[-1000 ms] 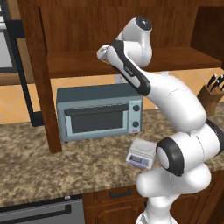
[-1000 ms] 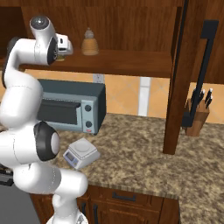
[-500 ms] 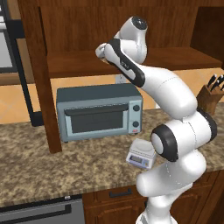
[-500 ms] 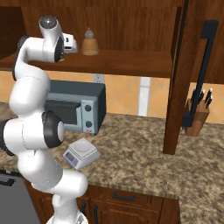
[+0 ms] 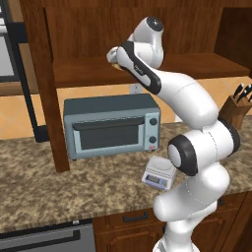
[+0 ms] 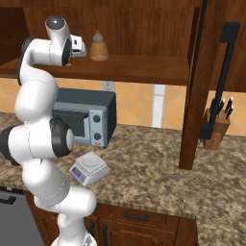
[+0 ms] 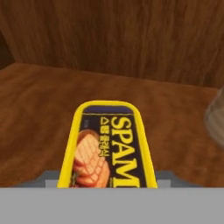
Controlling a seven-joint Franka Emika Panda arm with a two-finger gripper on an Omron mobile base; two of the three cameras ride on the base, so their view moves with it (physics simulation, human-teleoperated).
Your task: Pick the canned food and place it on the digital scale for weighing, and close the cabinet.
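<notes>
The arm reaches up into the open cabinet (image 5: 44,64), its hand resting low over the wooden shelf, and compared with a second ago the upper links have swung and rolled: the elbow and forearm that stood more to the right in the left base view then now fold tighter toward the shelf, while the base cameras have not shifted, since the toaster oven (image 5: 110,125) and the counter (image 5: 59,187) sit in the same places. The gripper (image 5: 114,55) has gone from wide to clenched within that second, and in the hand view the canned food (image 7: 109,146) lies lengthwise right at the bottom edge, running in between where the fingers stand, its yellow rim and dark label with a picture of sliced meat facing up; the fingertips themselves are hidden, so the closed jaws appear to be grasping the tin, which still rests on the shelf boards. A blurred pale shape at the right edge of the hand view is likely the tan bottle (image 6: 98,47), which stands on the same shelf just beside the hand in the right base view. The digital scale (image 5: 159,173) sits on the counter in front of the toaster oven's right corner, bare on top. The cabinet door (image 6: 226,72) with its black bar handle stands open at the right.
</notes>
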